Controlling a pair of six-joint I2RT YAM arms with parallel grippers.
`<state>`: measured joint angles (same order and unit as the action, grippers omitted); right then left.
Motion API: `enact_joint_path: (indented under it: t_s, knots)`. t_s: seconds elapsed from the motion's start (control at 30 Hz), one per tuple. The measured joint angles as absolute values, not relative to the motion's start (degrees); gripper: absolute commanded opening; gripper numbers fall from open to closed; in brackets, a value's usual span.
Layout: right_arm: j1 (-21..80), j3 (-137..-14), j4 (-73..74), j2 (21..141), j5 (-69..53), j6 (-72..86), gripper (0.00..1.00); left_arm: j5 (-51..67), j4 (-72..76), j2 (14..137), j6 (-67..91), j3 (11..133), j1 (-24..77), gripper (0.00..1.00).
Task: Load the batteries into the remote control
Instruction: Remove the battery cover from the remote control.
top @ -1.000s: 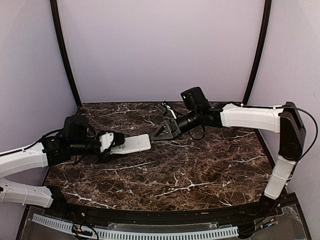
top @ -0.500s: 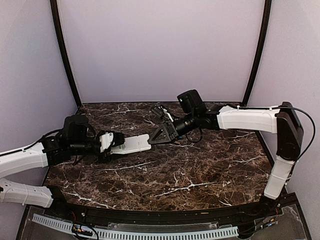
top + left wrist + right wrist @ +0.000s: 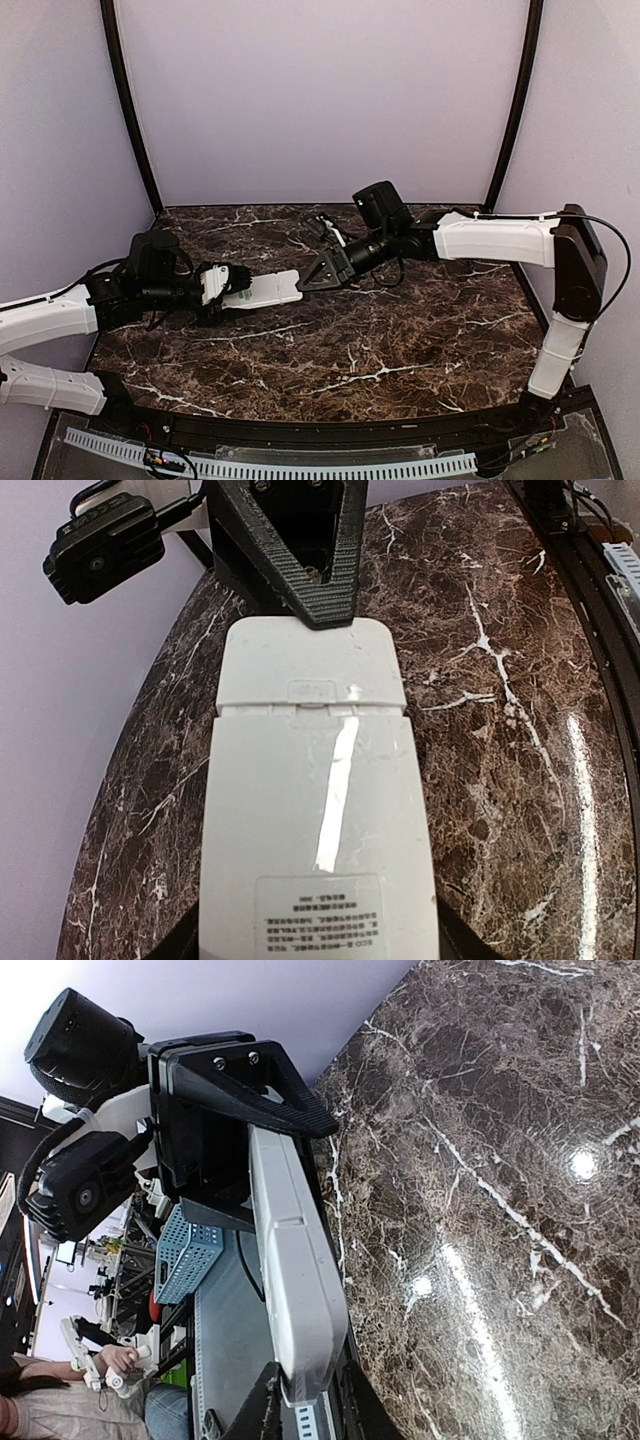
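Remote control's point(image 3: 315, 780) far edge sits between right fingers point(image 3: 322, 585).

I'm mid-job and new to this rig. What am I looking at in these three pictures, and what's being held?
Two robot arms work over a marble table. The wide picture looks down from above and behind them. The other two come from a camera on each wrist. The left end effector holds the white remote control, back side showing, battery cover on. The right end effector straddles its far end; whether it grips, I cannot tell. No batteries show.
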<state>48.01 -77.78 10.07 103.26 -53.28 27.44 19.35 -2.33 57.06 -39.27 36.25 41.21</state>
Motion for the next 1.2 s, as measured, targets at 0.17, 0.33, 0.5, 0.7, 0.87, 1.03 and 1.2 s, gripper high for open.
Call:
enact_joint_path:
  t_s: [0.17, 0.33, 0.5, 0.7, 0.87, 1.03, 1.2]
  knots:
    - [48.16, -77.8, 10.57, 103.11, -52.47, 27.27, 0.18, 19.33, -2.33, 57.69, -39.18, 36.25, 41.21, 0.0]
    - [48.45, -77.89, 10.81, 103.04, -52.25, 27.07, 0.15, 19.27, -2.33, 57.76, -39.18, 36.25, 41.21, 0.0]
    - [48.45, -77.89, 10.79, 102.96, -52.42, 27.18, 0.13, 19.2, -2.35, 57.8, -39.2, 36.25, 41.21, 0.0]
    - [48.45, -77.89, 10.57, 102.96, -53.04, 28.12, 0.23, 19.22, -2.37, 58.13, -39.18, 36.25, 41.21, 0.0]
    - [48.45, -77.89, 10.13, 102.96, -53.36, 28.67, 0.2, 19.2, -2.35, 58.15, -39.18, 36.25, 41.21, 0.0]
    - [48.45, -77.89, 9.8, 102.96, -53.34, 29.56, 0.15, 19.22, -2.31, 58.17, -39.16, 36.25, 41.21, 0.0]
    - [48.36, -77.45, 8.62, 102.96, -54.13, 30.89, 0.13, 19.25, -2.28, 58.17, -39.18, 36.27, 41.21, 0.0]
